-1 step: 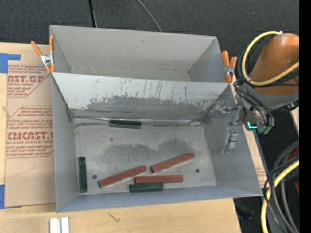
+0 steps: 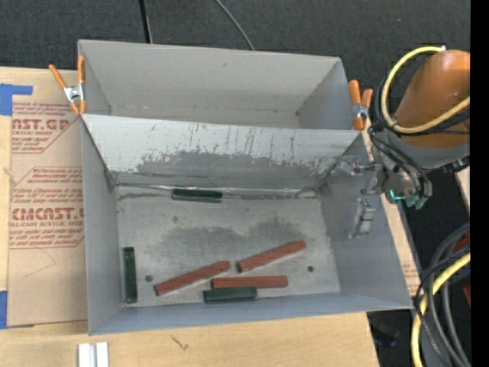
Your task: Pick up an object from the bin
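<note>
Hanging over the right sloped wall of the bin (image 2: pixel 214 82), the gripper (image 2: pixel 365 222) sits well apart from everything on the floor. From this angle I cannot tell whether it is spread or closed.

Bin: grey sheet metal with flat sloping walls. The floor is dull and scuffed, and a scratched band runs across the back wall.

Contents: six slim, straight, square-edged bars with matte surfaces, three red-brown and three dark green.
- The tilted red-brown bar (image 2: pixel 271 255) is nearest the gripper, right of floor centre, with its right end farther back.
- The level red-brown bar (image 2: pixel 249 282) lies just in front of it.
- The front dark green bar (image 2: pixel 229 295) is touching or just beside the level bar's near edge; which, not resolvable.
- The long red-brown bar (image 2: pixel 191 277) slants at front centre-left.
- The left dark green bar (image 2: pixel 129 275) lies along the foot of the left wall.
- The back dark green bar (image 2: pixel 197 195) lies along the foot of the back wall.
</note>
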